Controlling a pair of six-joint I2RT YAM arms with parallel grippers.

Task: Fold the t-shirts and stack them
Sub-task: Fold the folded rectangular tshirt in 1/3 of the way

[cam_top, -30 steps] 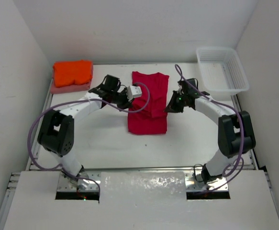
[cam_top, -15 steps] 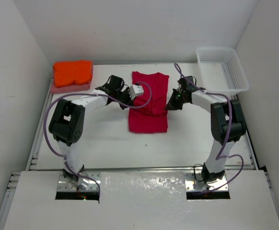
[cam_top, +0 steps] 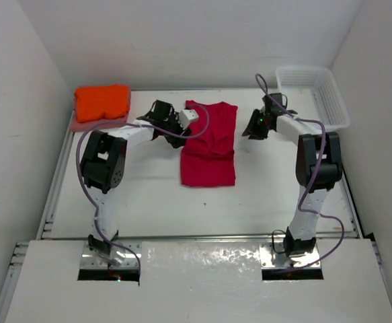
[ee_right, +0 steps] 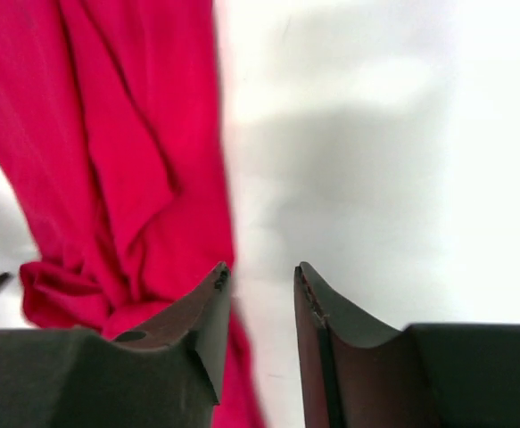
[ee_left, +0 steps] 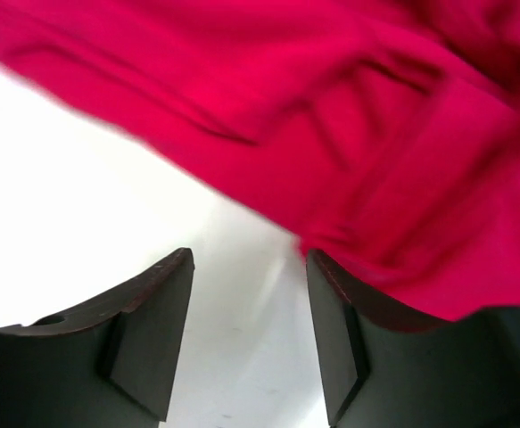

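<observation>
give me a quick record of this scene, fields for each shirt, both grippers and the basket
red t-shirt: mid-table, partly folded
orange t-shirt: folded, on the pink one, far left corner
pink t-shirt: under the orange, only its edge showing
left gripper: open, empty, at the red shirt's left edge
right gripper: open, empty, just right of the red shirt
basket: far right corner

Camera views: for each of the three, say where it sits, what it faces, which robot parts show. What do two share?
Top external: above and behind the bases, looking down at the table; left arm and right arm show.
Left wrist: on the left arm, facing down; left fingers apart beside the crimson t-shirt.
Right wrist: on the right arm, facing down; right fingers apart over table.
Shared: both wrist views show the crimson t-shirt.
</observation>
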